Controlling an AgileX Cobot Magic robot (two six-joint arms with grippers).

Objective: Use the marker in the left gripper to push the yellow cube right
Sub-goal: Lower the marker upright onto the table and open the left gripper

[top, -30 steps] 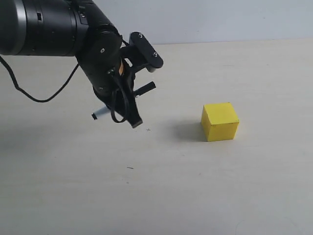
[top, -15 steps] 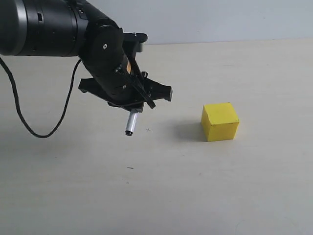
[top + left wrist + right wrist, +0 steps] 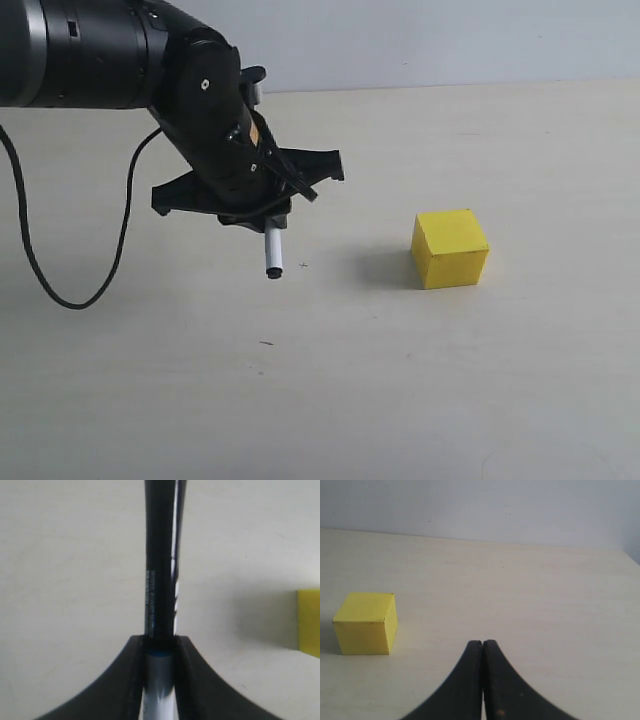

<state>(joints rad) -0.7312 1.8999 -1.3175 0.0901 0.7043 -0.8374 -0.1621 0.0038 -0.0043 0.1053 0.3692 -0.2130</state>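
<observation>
Since half a second ago your left gripper (image 3: pixel 268 212) has rolled a little, and the marker (image 3: pixel 272 250), held roughly level, now points more toward the exterior camera; the yellow cube (image 3: pixel 450 248) has not shifted. The left jaws are pinching the marker: in the left wrist view its white barrel sits clamped between the two black fingers (image 3: pixel 131 680) and the long black part runs straight out beyond them. In the exterior view the marker's near end points toward the camera, and it is clear of the table.

The cube rests flat on the table, well to the right of the marker, and a stretch of bare table lies between them. Its narrow left face looks toward the marker, with a shadow on the table just beside that face; one upright edge separates that face from the wider front face.

To the cube's right you have open table out to the edge of the view. Behind it, the table runs back to the wall.

Your right gripper (image 3: pixel 482 647) has its jaws pressed together, with the cube apart from it on the table.
</observation>
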